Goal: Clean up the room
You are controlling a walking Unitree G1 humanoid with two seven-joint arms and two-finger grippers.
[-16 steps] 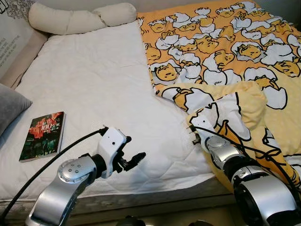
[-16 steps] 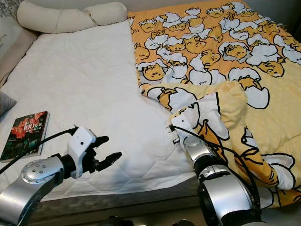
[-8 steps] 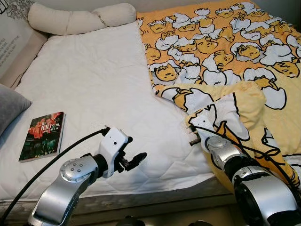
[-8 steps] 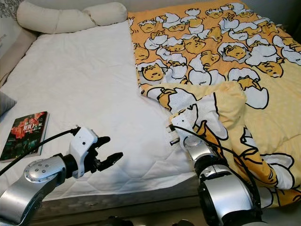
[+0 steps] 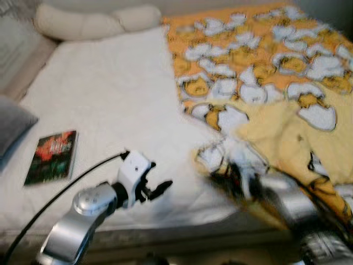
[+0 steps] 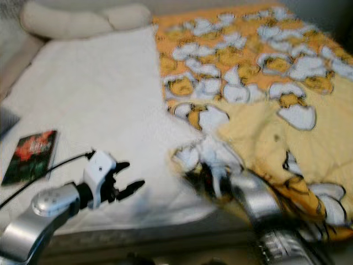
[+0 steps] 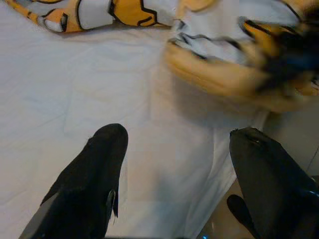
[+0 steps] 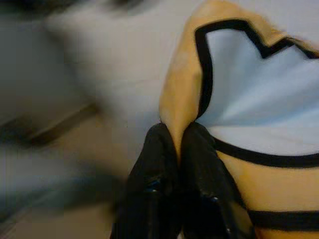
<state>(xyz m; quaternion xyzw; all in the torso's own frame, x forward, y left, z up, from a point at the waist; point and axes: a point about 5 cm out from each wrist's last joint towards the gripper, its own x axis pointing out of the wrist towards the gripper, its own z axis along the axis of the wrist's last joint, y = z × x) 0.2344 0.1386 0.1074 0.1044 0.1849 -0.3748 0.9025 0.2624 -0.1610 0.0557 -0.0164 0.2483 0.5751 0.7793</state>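
right gripper (image 8: 178, 144): fingers pinched together on a fold of the yellow cartoon blanket (image 5: 287, 72), at the bed's near edge; head views were blurred there.
left gripper (image 5: 156, 190): fingers apart, empty, hovering over the bare white mattress cover (image 5: 110, 105), blanket edge just ahead of it.
blanket: covered the half of the bed on the right gripper's side, corner bunched at that gripper.
progress: early, by my read. Blanket not spread yet; book (image 5: 51, 156) left lying beyond the left gripper.
count: 1 blanket, 1 book, 1 long white bolster pillow (image 5: 94, 22), 1 grey cushion (image 5: 14, 124).
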